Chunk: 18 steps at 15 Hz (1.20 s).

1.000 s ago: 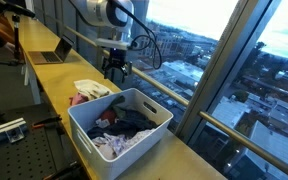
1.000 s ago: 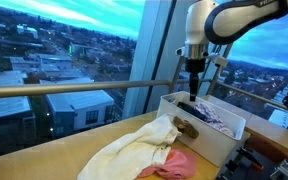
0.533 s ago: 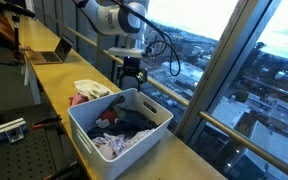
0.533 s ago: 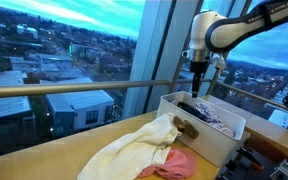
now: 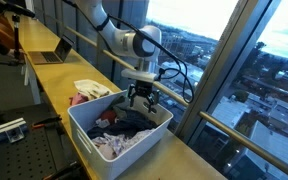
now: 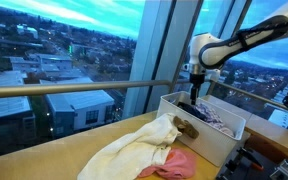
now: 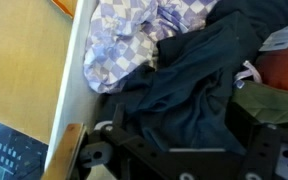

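- Gripper point(image 5: 142, 98) hangs over the window-side part of the bin point(image 5: 139, 147); your jaws are spread wide and hold nothing.
- Your fingers point down at a slant, just above the heap of laundry inside; I cannot tell whether they touch it.
- Right below your wrist camera lies the dark cloth point(image 7: 199, 85), crumpled and folded over itself, filling the middle of that view.
- Beside it you have the checked cloth point(image 7: 124, 40), pale purple and white, pressed against the bin's white wall.
- At the edge of the wrist view a rust piece point(image 7: 284, 70) and an olive piece point(image 7: 269, 105) show, both touching the dark cloth.
- Your bin stands on the counter point(image 5: 54, 90), which runs along the window point(image 6: 64, 60).
- Outside the bin, on the counter, you see the cream cloth point(image 6: 134, 145) lying against the bin's end, with the pink cloth point(image 6: 179, 163) partly tucked under it.
- Far down the counter sits the laptop point(image 5: 52, 50), well apart from your gripper and the bin.
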Each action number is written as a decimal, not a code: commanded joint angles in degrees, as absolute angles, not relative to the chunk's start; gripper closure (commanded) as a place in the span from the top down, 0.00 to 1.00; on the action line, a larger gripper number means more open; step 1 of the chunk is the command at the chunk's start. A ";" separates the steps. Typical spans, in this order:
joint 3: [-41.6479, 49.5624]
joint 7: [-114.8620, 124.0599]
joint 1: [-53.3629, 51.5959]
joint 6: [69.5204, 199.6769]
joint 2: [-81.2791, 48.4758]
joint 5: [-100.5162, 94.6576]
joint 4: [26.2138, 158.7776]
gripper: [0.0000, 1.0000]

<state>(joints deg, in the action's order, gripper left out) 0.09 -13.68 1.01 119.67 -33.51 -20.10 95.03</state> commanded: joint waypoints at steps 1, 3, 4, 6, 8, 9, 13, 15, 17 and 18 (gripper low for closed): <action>0.52 -14.99 2.01 122.11 -39.84 -18.78 90.67 1.00; 0.88 -14.09 1.89 123.56 -42.94 -19.29 89.87 1.00; 1.11 -13.76 1.78 124.32 -44.41 -19.51 89.66 1.00; 0.95 -13.83 1.85 126.15 -47.41 -19.23 90.20 1.00; 1.37 -12.96 1.24 128.41 -49.72 -19.96 91.97 1.00; 1.63 -12.70 1.07 129.46 -50.55 -20.28 92.90 1.00; 1.57 -12.65 1.37 132.82 -48.96 -19.94 98.27 0.74; 1.30 -12.33 1.05 134.06 -45.76 -19.98 102.33 0.60; 0.93 -12.14 0.57 135.61 -41.54 -19.98 107.09 0.44; 0.70 -12.11 0.33 136.18 -39.33 -19.87 109.27 0.35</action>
<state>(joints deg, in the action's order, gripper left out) 0.81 -13.25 1.41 132.84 -45.16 -20.11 100.07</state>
